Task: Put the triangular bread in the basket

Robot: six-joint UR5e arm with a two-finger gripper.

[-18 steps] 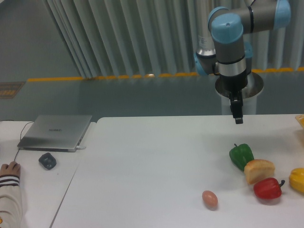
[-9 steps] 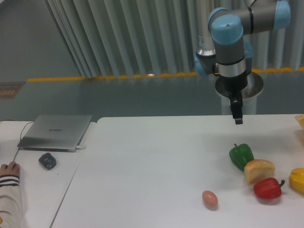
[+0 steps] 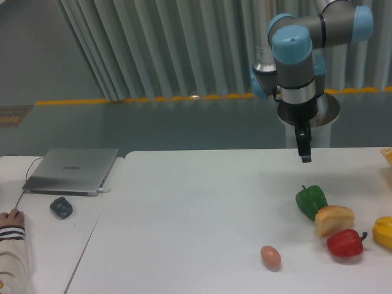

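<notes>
The triangular bread [image 3: 334, 219] lies on the white table near the right edge, wedged between a green bell pepper [image 3: 311, 201] and a red bell pepper [image 3: 345, 242]. My gripper [image 3: 304, 157] hangs above the table, behind and left of the bread, well clear of it. Its fingers are seen edge-on as one dark narrow tip, so their state does not show. Nothing is held. At the far right edge an orange-yellow sliver [image 3: 387, 155] shows; whether it is the basket I cannot tell.
A yellow bell pepper [image 3: 384, 231] sits at the right edge beside the red one. A pinkish-brown egg [image 3: 270, 256] lies near the front. On the left table are a closed laptop [image 3: 73, 169], a dark mouse [image 3: 60, 207] and a person's hand [image 3: 12, 217].
The gripper has dipped slightly and its wrist has shifted a little. The objects on the table have not moved.
</notes>
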